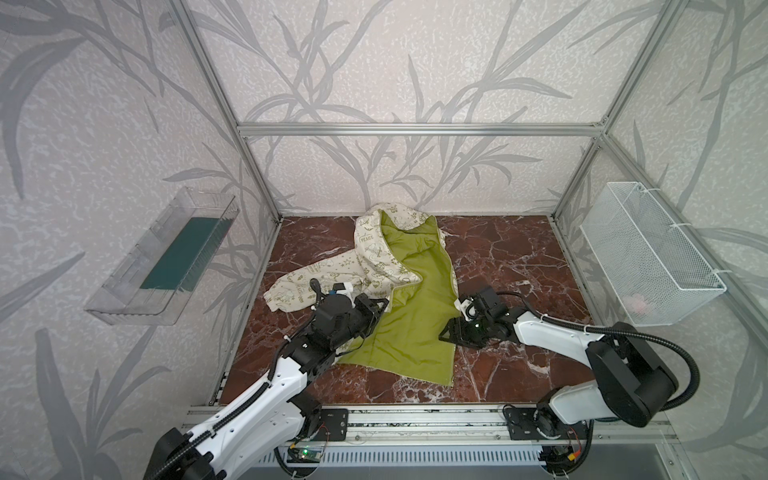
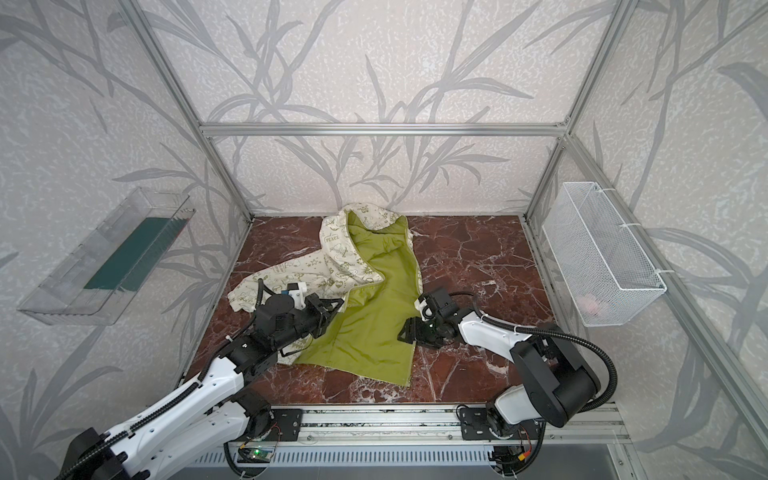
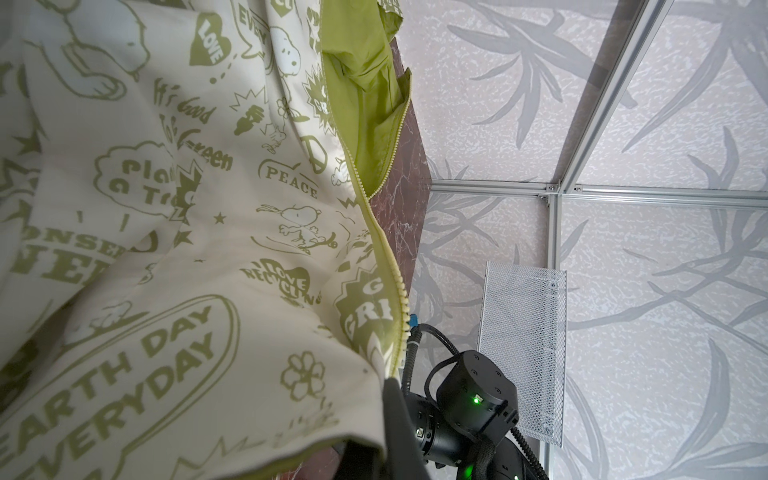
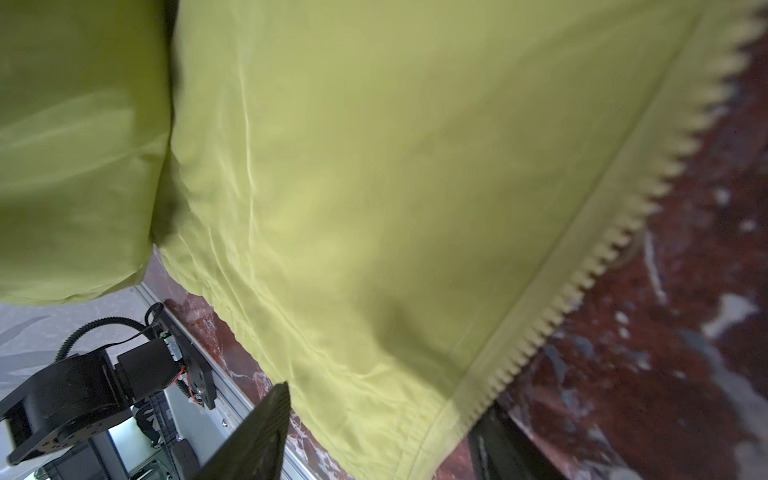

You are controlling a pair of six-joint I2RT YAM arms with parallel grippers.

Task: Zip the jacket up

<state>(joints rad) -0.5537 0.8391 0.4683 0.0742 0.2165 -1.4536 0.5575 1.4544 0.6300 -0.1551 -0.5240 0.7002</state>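
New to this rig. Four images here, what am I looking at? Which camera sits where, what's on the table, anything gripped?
These are two white-and-black robot arms, each ending in a two-fingered pincer. The two wide pictures come from one stereo camera overhead. The two close-ups come from a camera on each arm's wrist.

On the red-brown marble-patterned tabletop lies a small hooded cream fabric jacket with an olive-green cartoon print. It is spread open, so its lime-green lining shows, and its zipper is undone.

The left pincer is shut on the jacket's front zipper edge. The right pincer is open, with its fingers apart at the lining's other zipper edge. It grips nothing.
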